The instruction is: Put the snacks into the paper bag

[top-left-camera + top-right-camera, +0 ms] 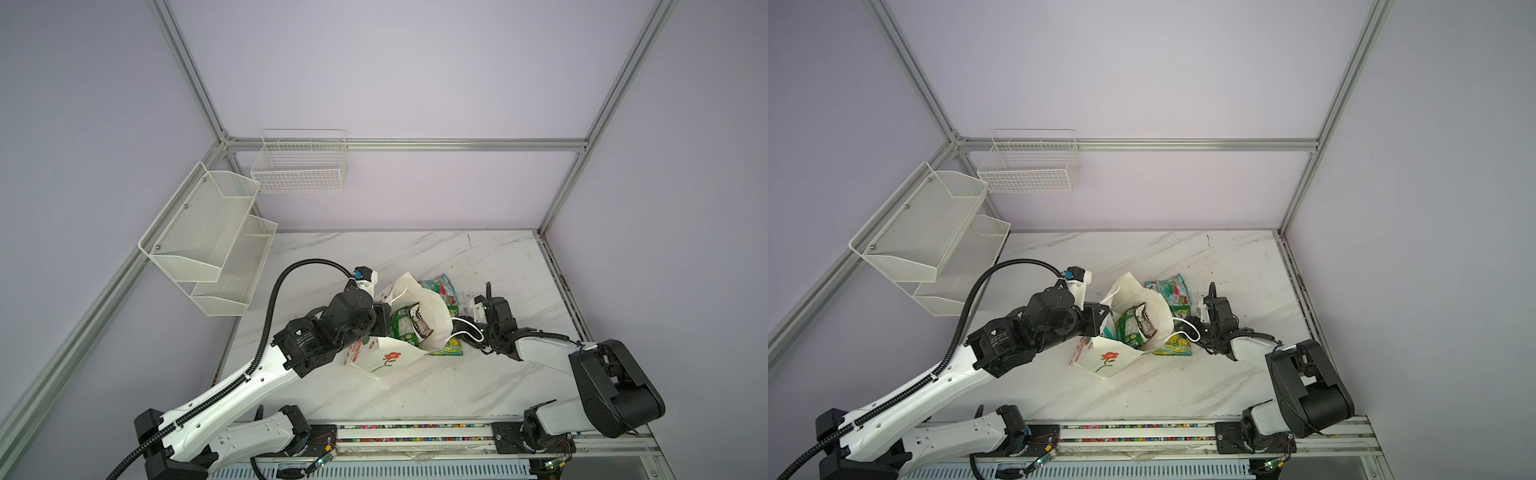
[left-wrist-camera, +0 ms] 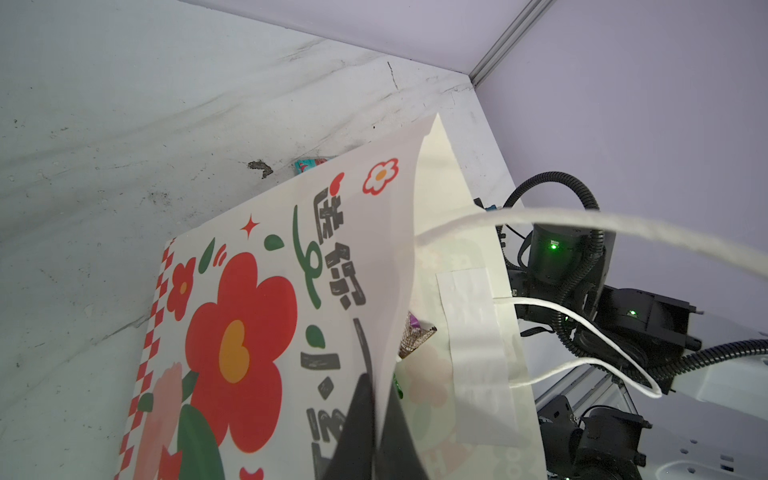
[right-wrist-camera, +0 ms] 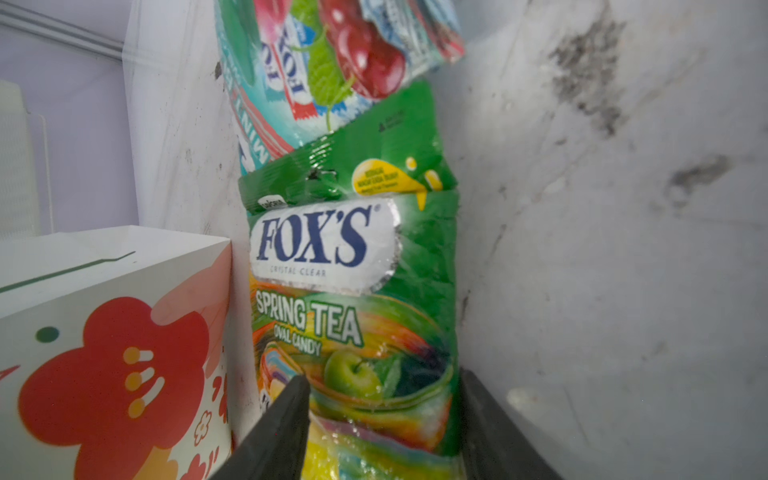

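Green FOX'S pouch (image 3: 353, 291) lies between right gripper (image 3: 384, 378) jaws (beside paper bag (image 3: 104, 311)).

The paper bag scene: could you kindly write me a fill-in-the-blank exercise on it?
The biggest flower printed on the paper bag has ____ petals.
The left gripper is shut on the rim of the ____.
The right gripper straddles a green pouch labelled Spring ____.
Missing: red; paper bag; Tea.

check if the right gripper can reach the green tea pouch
Probably yes: the right gripper has open jaws straddling one end of the pouch on the table, nothing covering that end; the bag stands beside.
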Motion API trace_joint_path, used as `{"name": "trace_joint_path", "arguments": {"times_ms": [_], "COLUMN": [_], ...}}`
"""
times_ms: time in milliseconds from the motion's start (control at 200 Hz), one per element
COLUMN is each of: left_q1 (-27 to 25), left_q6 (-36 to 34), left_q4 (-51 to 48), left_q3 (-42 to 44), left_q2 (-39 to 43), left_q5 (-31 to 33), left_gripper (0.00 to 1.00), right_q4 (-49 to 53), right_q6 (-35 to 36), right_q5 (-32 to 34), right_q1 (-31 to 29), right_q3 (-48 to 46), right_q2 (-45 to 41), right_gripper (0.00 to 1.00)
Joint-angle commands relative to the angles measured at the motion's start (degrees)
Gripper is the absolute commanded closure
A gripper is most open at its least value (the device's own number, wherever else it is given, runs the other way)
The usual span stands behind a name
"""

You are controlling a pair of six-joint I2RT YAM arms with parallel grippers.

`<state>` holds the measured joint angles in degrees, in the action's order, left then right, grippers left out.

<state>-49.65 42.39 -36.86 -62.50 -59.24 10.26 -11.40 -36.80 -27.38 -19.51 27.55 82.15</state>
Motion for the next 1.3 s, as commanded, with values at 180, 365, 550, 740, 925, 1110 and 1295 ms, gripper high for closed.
{"name": "trace_joint_path", "arguments": {"times_ms": [180, 365, 550, 740, 925, 1110, 1295], "left_q1": [-0.19, -0.1, -0.14, -0.1, -0.08, -0.1, -0.1], "left_q6": [-0.29, -0.12, -0.12, -0.03, -0.03, -0.11, -0.12], "left_q4": [2.93, 2.89, 2.88, 2.85, 2.65, 2.41, 1.95], "left_q3": [-5.0, -4.82, -4.82, -4.71, -5.04, -5.27, -5.53], "left_q2": [0.36, 0.66, 0.96, 1.06, 1.06, 1.06, 1.23], "left_q5": [-0.05, -0.06, 0.07, 0.31, 0.55, 0.85, 1.39], "left_gripper": [1.0, 1.0, 1.0, 1.0, 1.0, 1.0, 1.0], "right_q4": [1.85, 1.99, 2.42, 1.81, 3.24, 4.87, 5.74], "right_q6": [-0.2, -0.56, -0.71, -1.9, -2.07, -2.19, -2.49], "right_q5": [0.53, 0.44, -0.08, -1.28, -1.8, -1.63, -1.72], "right_q1": [-0.41, -0.44, -0.4, -0.34, -0.36, -0.31, -0.36], "right_q3": [-1.55, -1.73, -1.59, -1.9, -1.4, -0.39, 0.39], "right_q2": [-1.35, -3.19, -6.97, -11.71, -16.47, -19.26, -21.33], "right_gripper": [0.81, 0.99, 1.0, 1.0, 1.0, 1.0, 1.0]}}
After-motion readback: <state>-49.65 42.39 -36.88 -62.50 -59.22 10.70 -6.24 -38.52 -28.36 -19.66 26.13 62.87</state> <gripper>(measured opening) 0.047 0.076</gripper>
